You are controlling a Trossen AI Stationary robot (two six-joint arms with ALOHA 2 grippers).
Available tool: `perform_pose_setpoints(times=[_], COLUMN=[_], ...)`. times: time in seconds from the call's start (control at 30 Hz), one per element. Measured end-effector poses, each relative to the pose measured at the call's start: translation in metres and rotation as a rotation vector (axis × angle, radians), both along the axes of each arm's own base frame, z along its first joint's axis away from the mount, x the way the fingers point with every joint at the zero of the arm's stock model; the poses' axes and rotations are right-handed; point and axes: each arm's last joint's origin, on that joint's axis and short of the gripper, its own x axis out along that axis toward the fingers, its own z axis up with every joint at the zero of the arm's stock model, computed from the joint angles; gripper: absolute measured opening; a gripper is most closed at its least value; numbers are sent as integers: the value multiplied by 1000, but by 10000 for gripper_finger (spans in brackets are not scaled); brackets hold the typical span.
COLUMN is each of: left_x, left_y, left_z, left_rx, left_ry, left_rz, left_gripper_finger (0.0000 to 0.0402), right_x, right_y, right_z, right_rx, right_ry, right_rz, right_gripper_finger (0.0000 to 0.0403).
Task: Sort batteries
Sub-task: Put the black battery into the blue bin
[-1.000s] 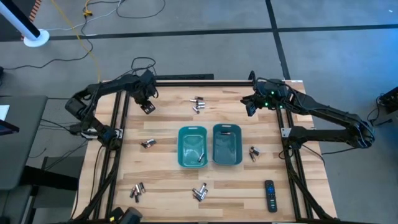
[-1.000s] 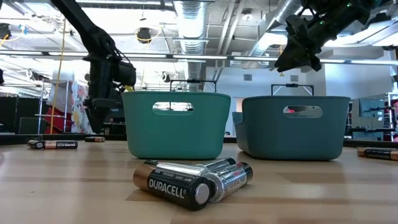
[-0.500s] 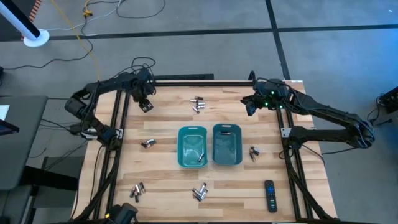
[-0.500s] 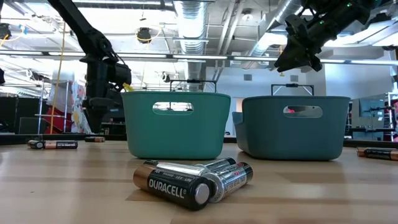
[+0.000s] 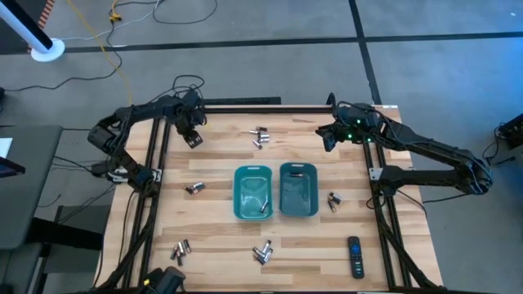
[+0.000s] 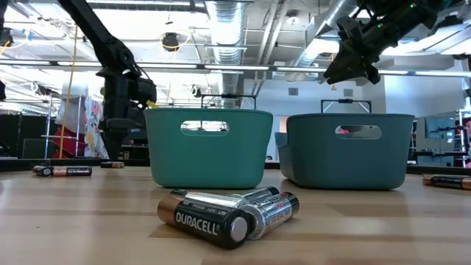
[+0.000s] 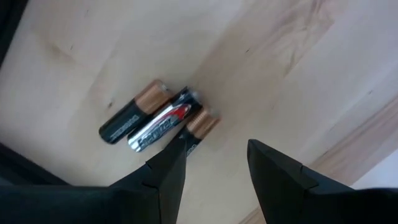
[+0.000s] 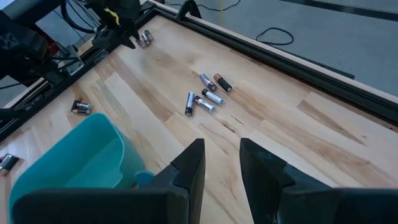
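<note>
We've got the left gripper [image 7: 212, 163] hanging over the far-left corner of the table, fingers parted and holding nothing. Directly ahead of its tips sits a small cluster of batteries [image 7: 157, 116]: a dark copper-ended cell and a silvery cell side by side and touching, with a third copper end showing behind them. Their long axes run diagonally across the finger gap rather than square to it, so we'd likely need some wrist rotation before closing. This cluster is ours on the left; the right gripper [image 8: 219, 163] is well apart over the far-right side, fingers apart and empty. Beyond it lie loose cells [image 8: 205, 96] and the teal bin [image 8: 74, 163].
</note>
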Motion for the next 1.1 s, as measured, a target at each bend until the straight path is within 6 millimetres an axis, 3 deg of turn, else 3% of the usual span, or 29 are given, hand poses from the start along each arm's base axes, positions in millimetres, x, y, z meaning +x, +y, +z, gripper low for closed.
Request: perform_pose_setpoints(times=[1.1], left_x=[6], left_y=[-1], left_z=[-5], left_rx=[10], left_ry=[37], left_rz=[-5], left_gripper_finger=[164], right_x=[2], right_y=[3], right_z=[0], right_rx=[10], right_ry=[-4], right_rz=[13], right_gripper_finger=[118])
